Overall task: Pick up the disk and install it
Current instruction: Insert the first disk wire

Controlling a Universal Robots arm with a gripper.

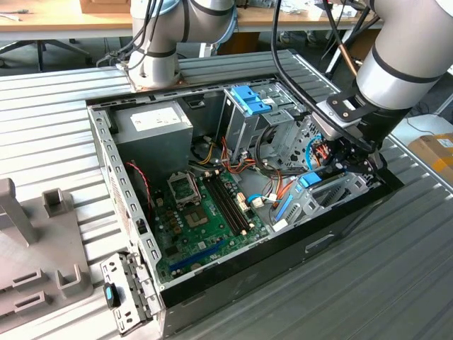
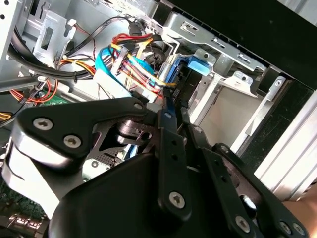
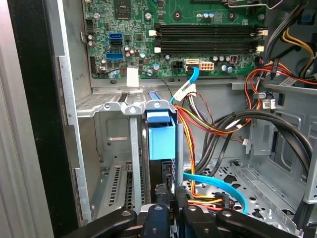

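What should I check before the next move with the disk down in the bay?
1. Grip: gripper closed on the disk at its blue rail. Ok.
2. Alignment: disk stands on edge between the metal bay walls. Ok.
3. Fully seated: its lower end is hidden. Cannot tell.
4. Cable clearance: the blue cable and the orange and yellow wires run right beside the gripper. Not ok.
5. Access: case lies open. Ok.

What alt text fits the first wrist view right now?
The gripper has its jaws closed on the blue-railed disk, which stands on edge in a metal drive bay. Beyond are the green motherboard and bundled cables.
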